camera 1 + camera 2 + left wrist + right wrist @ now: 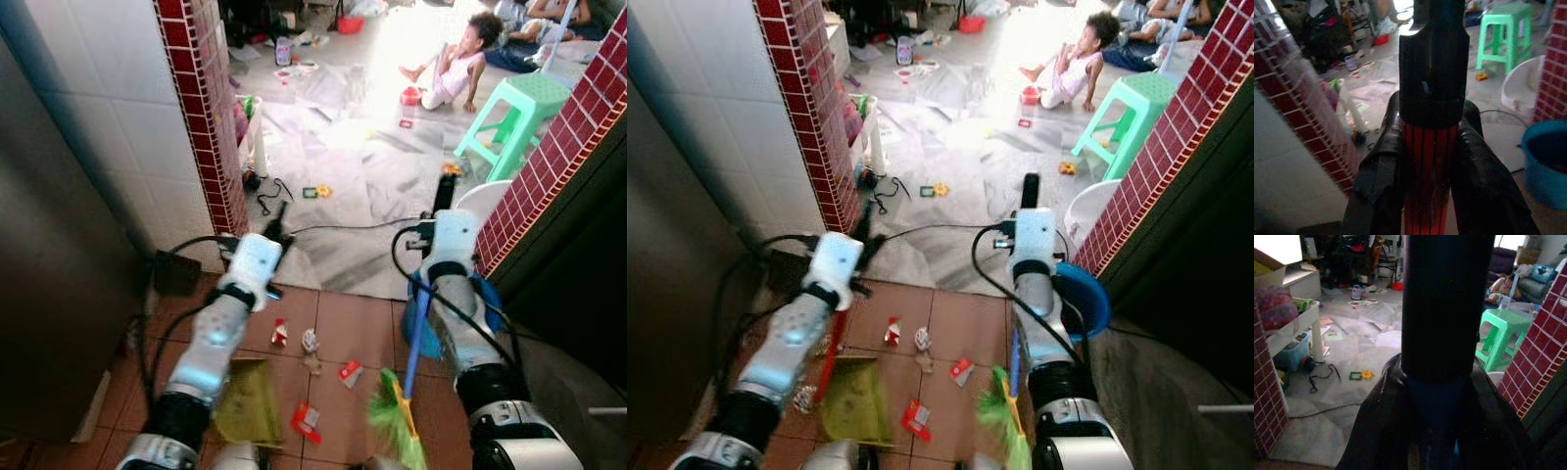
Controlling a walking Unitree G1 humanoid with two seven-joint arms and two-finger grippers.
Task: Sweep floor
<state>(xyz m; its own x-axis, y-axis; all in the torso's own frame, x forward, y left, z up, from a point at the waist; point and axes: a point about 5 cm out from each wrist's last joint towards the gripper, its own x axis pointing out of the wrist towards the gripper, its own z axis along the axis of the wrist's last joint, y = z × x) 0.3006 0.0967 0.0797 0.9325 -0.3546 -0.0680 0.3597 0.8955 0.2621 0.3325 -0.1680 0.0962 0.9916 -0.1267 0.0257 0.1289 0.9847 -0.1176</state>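
Both arms reach forward over terracotta floor tiles. My left gripper (277,223) (1430,161) is shut on the red, black-capped handle (1431,147) of a yellow-green dustpan (250,401), which rests on the tiles below that arm. The right gripper (443,196) (1437,396) is shut on the blue handle (417,333) of a broom, its green bristles (397,421) down on the floor by my feet. Between pan and bristles lie red and white scraps of litter (280,333) (311,341) (350,372) (306,419).
A red-tiled pillar (211,117) stands at the left, a red-tiled wall (558,157) at the right. A blue bucket (1083,294) sits under the right arm, beside a white basin (485,201). Beyond are cables (269,196), a green stool (519,113) and a person sitting on the floor (456,69).
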